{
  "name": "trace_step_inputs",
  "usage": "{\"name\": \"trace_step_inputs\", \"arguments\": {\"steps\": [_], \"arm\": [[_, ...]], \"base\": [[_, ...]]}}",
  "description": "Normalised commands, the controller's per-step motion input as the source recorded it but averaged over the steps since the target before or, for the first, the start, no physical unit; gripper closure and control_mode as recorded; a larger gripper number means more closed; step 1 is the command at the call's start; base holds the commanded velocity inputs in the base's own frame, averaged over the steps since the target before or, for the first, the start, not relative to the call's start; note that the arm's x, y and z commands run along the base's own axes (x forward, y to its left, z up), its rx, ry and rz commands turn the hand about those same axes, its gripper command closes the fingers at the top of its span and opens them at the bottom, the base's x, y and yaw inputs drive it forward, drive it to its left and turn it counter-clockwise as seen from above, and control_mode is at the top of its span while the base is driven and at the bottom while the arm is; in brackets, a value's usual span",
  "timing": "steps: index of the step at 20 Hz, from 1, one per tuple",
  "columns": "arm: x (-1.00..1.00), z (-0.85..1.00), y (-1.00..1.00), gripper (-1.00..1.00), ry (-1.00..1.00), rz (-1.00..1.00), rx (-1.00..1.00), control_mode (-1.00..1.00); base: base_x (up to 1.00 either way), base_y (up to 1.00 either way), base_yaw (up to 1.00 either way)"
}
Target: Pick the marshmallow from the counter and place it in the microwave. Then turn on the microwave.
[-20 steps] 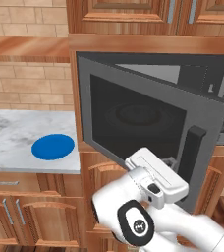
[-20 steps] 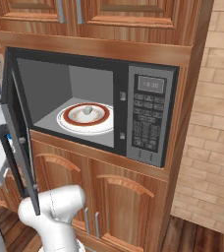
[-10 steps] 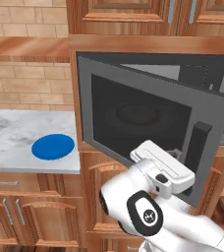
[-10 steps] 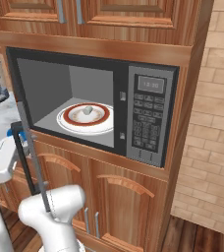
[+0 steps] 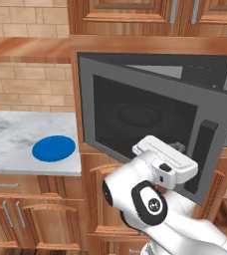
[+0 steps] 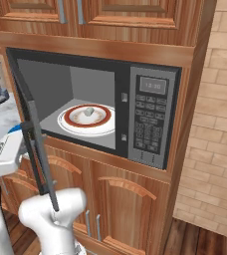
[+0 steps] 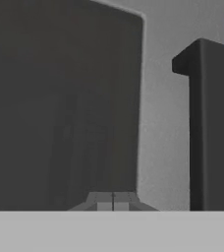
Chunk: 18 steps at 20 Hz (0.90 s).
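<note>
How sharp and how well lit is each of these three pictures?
Left base view: crisp, evenly lit, the microwave door glass dark. Right base view: sharp, bright cavity around the marshmallow. Hand view: soft and blurry, dim grey door behind the pincer.

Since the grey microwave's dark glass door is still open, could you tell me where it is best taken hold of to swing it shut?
Grip the black vertical handle on the free edge of the grey microwave's door, coming from the door's outer face. It stands proud as an upright bar, farthest from the hinge. Alternatively, the shut gripper, now facing the glass beside it, could probably just push there.
</note>
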Motion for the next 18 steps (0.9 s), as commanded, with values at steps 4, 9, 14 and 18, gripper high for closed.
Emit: {"name": "trace_step_inputs", "arguments": {"steps": [4, 9, 14, 18], "arm": [[0.20, 0.01, -0.11, 1.00, 0.08, 0.05, 0.00, -1.00], [0.21, 0.00, -0.12, 1.00, 0.10, 0.06, 0.00, -1.00], [0.19, 0.00, -0.11, 1.00, 0.10, 0.07, 0.00, -1.00], [0.15, 0.00, -0.14, 1.00, 0.09, 0.07, 0.00, -1.00]], "base": [[0.00, 0.00, 0.00], [0.00, 0.00, 0.00], [0.00, 0.00, 0.00], [0.00, 0.00, 0.00]]}}
